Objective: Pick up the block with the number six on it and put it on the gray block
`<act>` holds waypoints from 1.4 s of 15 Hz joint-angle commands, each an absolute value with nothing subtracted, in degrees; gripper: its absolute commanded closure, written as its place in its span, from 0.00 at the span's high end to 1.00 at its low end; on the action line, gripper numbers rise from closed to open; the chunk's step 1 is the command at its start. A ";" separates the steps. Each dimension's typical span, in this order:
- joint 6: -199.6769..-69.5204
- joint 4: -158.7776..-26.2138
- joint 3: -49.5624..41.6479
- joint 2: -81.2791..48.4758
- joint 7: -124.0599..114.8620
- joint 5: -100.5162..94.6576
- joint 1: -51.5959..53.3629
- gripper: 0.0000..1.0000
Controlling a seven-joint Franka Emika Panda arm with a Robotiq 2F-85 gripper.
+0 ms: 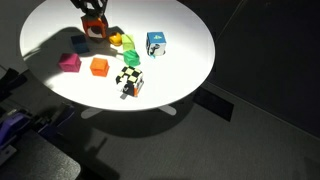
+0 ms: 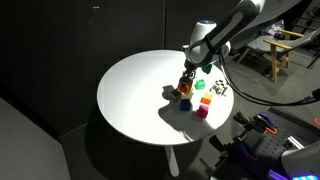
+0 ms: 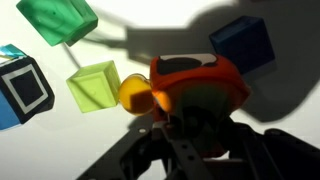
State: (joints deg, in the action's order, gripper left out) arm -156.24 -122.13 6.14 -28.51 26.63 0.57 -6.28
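Observation:
My gripper (image 3: 195,110) is shut on the block with the number six (image 3: 195,85), an orange cube that fills the space between the jaws; its marked face is in view. In both exterior views the gripper (image 1: 92,18) (image 2: 187,80) holds the block (image 1: 96,29) (image 2: 185,91) up over the far side of the round table. The gray block (image 3: 243,45) lies in shadow, looks dark bluish, and stands on the table below and to one side of the held block (image 1: 78,42). The two are apart.
Near the gripper are a lime cube (image 3: 95,87), a yellow piece (image 3: 133,95), a green block (image 3: 58,20) and a blue-white cube (image 3: 20,88). A plain orange cube (image 1: 99,67), a pink cube (image 1: 69,62) and a checkered cube (image 1: 130,82) stand nearer the table's edge (image 1: 190,90).

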 commanded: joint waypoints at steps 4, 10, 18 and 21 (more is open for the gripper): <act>-153.54 -120.73 4.97 -27.88 20.03 -1.53 -3.65 0.15; -154.33 -120.42 4.00 -28.45 14.96 -1.67 -1.39 0.19; -154.60 -118.38 3.83 -30.21 11.02 -0.93 -0.46 0.13; -154.45 -117.06 3.89 -31.27 9.98 -0.74 -0.32 0.13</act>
State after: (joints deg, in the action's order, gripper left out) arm -155.20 -119.52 4.56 -29.82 12.43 -0.30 -1.18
